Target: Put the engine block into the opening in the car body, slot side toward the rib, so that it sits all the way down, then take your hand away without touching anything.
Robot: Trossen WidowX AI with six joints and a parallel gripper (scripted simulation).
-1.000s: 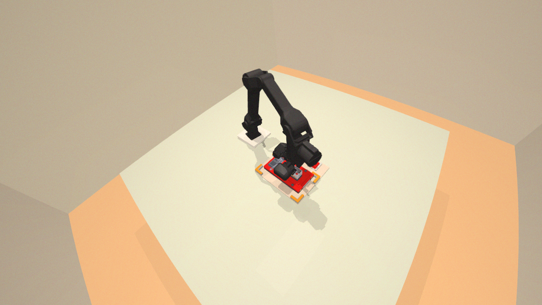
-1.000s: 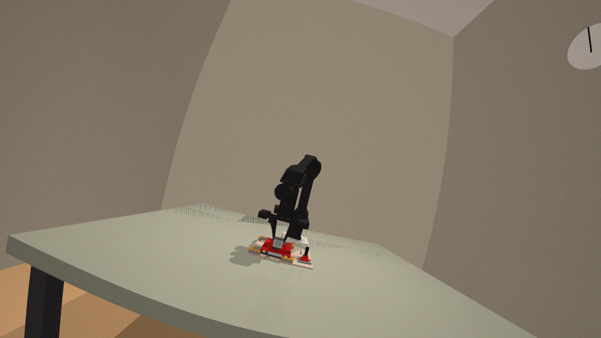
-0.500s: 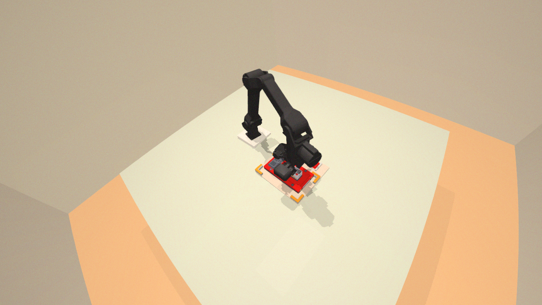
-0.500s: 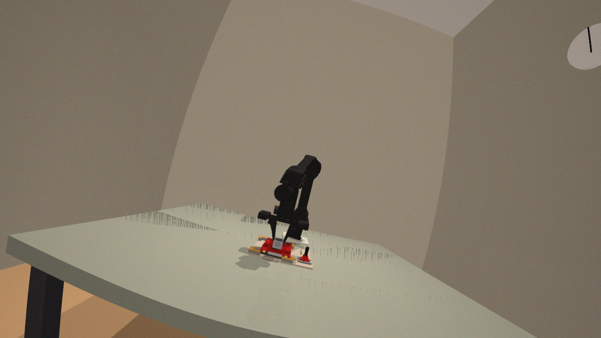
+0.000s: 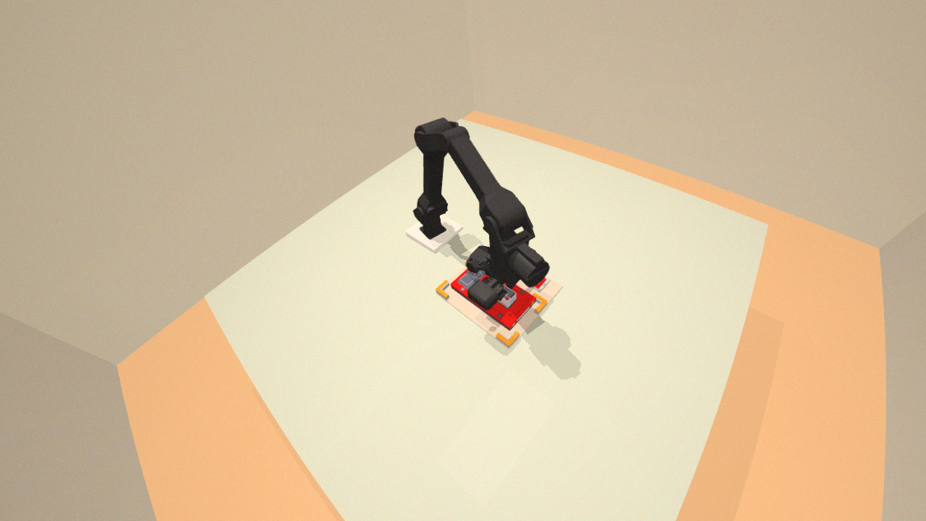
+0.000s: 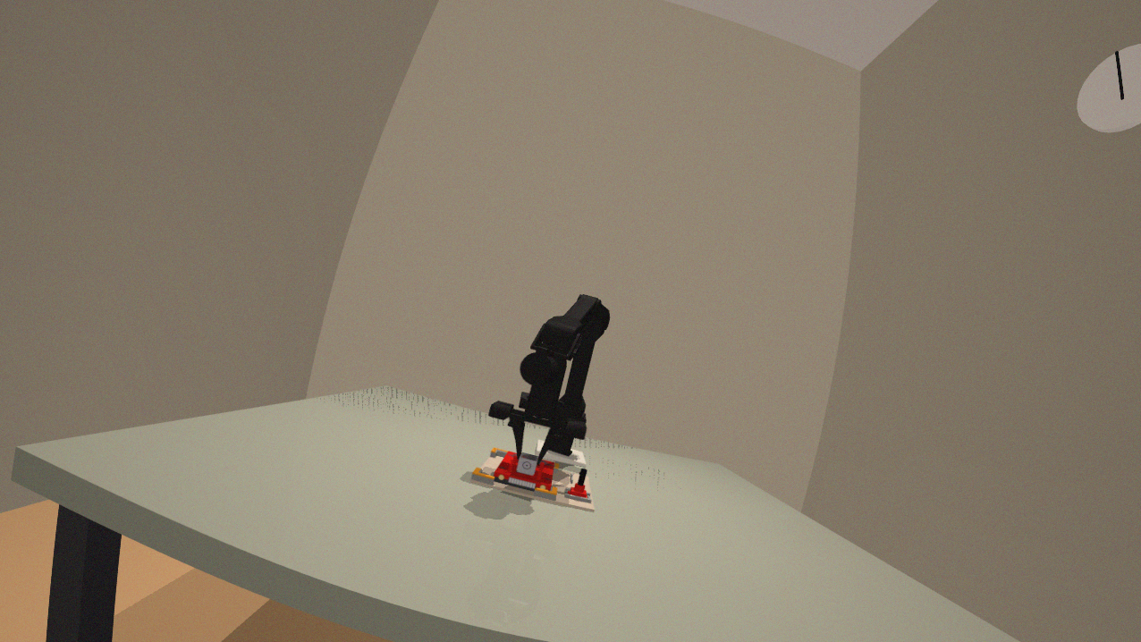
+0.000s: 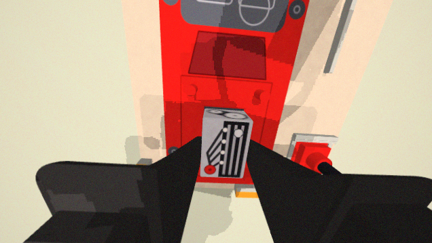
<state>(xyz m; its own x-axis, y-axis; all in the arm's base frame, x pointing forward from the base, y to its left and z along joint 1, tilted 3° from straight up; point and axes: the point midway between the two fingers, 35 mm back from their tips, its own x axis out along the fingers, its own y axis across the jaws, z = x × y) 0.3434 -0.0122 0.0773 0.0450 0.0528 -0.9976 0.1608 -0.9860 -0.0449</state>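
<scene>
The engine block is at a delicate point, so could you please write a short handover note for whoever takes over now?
Gripper: shut on the engine block.
Block: over the front of the red car body, standing proud of it.
Done: block grasped and brought to the body.
Left: confirm slot side, seat fully, release, withdraw cleanly. Opening and rib can't be made out.
</scene>
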